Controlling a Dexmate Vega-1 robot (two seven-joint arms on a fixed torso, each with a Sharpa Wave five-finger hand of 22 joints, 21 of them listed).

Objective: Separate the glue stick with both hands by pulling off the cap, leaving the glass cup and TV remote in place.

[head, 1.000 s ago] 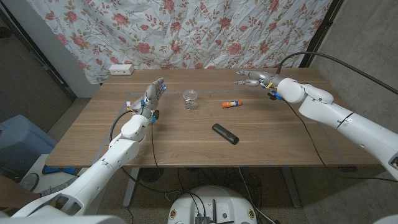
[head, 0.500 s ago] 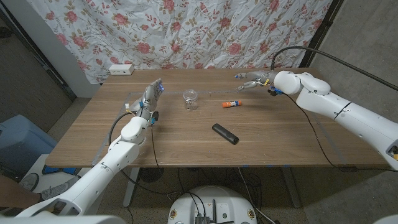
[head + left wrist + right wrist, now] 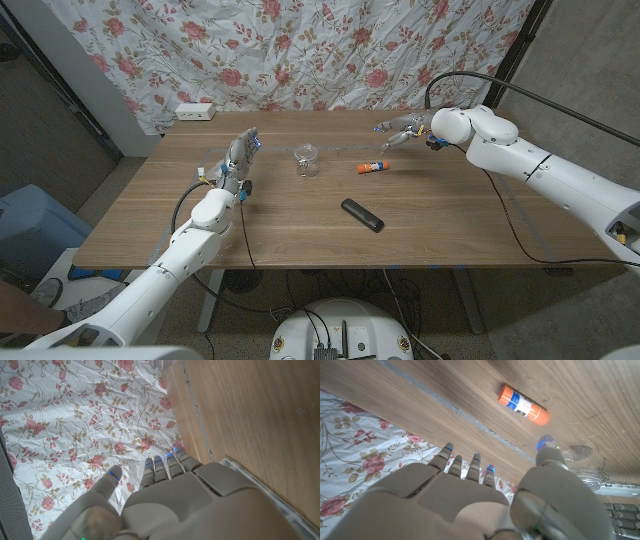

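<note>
Orange-capped glue stick (image 3: 373,168) is left lying on the tabletop (image 3: 300,225), ungrasped; right hand (image 3: 402,130) is poised nearby, fingers spread and empty; left hand (image 3: 241,155) is held open, waiting.

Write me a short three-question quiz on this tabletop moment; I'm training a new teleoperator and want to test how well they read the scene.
1. True or false: the right hand already grips the glue stick.
2. Which thing lies nearest the table's front edge? A) glass cup B) TV remote C) glue stick
3. Fill in: the left hand holds ____.

Key
1. False. The right hand hovers open beside the glue stick, which lies capped on the table.
2. B.
3. Nothing; its fingers are straight and empty, left of the glass cup.
</note>
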